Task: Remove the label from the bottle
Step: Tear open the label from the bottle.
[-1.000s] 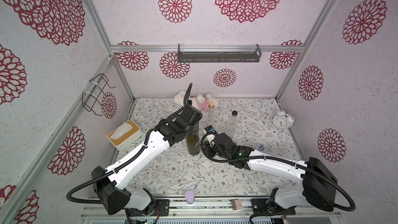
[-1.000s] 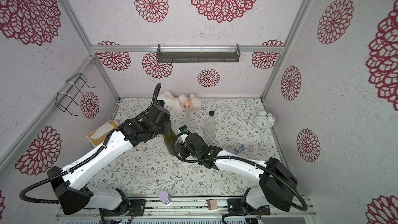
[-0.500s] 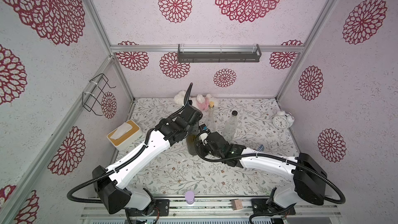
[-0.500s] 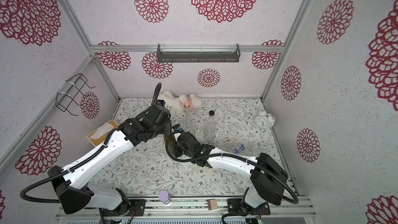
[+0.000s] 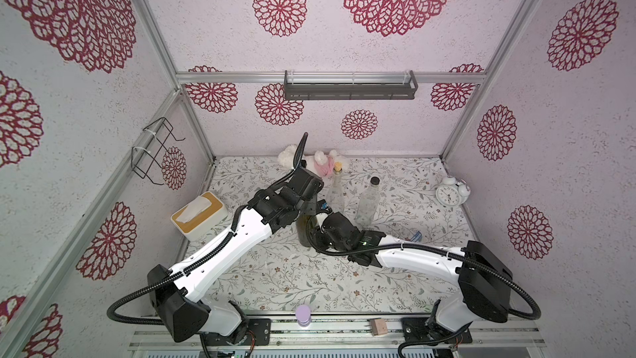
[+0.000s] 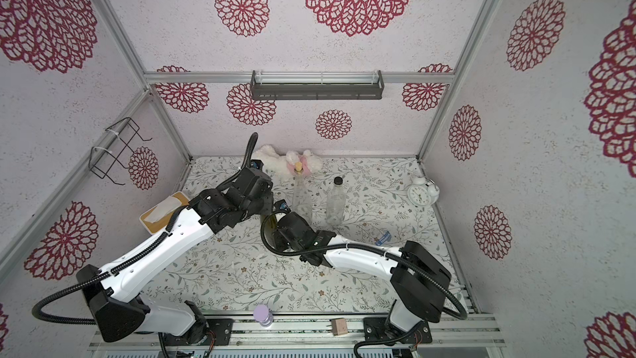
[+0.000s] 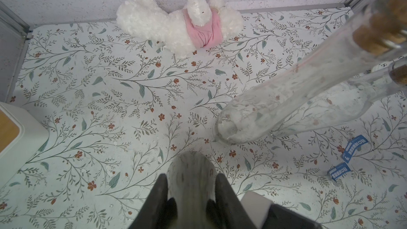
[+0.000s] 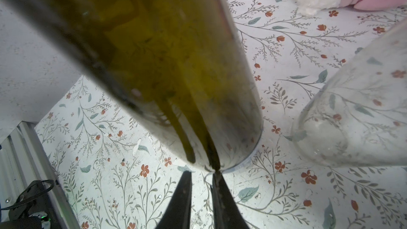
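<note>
Work on floral table (image 5: 309,277): brace olive glass bottle (image 5: 304,232) upright mid-table, just beside clear corked bottle (image 5: 335,187), with left hand (image 7: 191,179) clamped on neck, no twisting. Use right hand (image 8: 201,176), at lower wall near base, fingers nearly together with slim empty gap: hunt for label edge (none visible here), pinch, peel slowly.

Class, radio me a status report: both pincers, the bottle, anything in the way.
Status: left pincer shut on green bottle top; right pincer narrowly open, tips at its base; no label in view; clear bottle close beside.
</note>
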Tool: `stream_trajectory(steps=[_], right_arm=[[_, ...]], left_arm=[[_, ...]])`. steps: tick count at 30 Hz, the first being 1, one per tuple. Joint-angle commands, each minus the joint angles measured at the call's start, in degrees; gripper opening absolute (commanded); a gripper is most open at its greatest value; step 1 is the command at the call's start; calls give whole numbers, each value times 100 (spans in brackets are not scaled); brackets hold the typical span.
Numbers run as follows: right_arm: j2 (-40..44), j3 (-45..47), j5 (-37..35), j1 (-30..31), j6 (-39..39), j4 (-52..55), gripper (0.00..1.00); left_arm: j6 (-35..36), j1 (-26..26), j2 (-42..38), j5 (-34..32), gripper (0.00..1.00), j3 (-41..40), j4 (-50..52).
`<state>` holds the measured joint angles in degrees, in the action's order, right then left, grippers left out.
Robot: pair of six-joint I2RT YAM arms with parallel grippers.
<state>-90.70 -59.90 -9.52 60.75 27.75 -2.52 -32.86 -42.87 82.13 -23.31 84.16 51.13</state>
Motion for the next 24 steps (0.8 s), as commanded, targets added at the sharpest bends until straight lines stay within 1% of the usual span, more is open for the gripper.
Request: stream_trajectory(steps=[1,8,13,17,21,24], right_arm=[[-62,-220,-199,25,156,-98,20],[-158,-239,-239,24,187,-240,18],[-212,-268,-358,24,184,-231,15],[-210,-233,-414,25,170,-266,6],[-119,-122,-423,16,161,-351,0],[-21,11,-344,-19,165,-405,0]], left_arm=[[-131,-29,-21,107,13,-136,346],[-142,-37,-25,171,13,-154,319],[-148,-37,-33,179,13,-163,321],[-138,-37,-49,145,13,-164,347],[-116,-33,-39,121,13,-139,393],[-99,-32,-26,86,13,-106,431]])
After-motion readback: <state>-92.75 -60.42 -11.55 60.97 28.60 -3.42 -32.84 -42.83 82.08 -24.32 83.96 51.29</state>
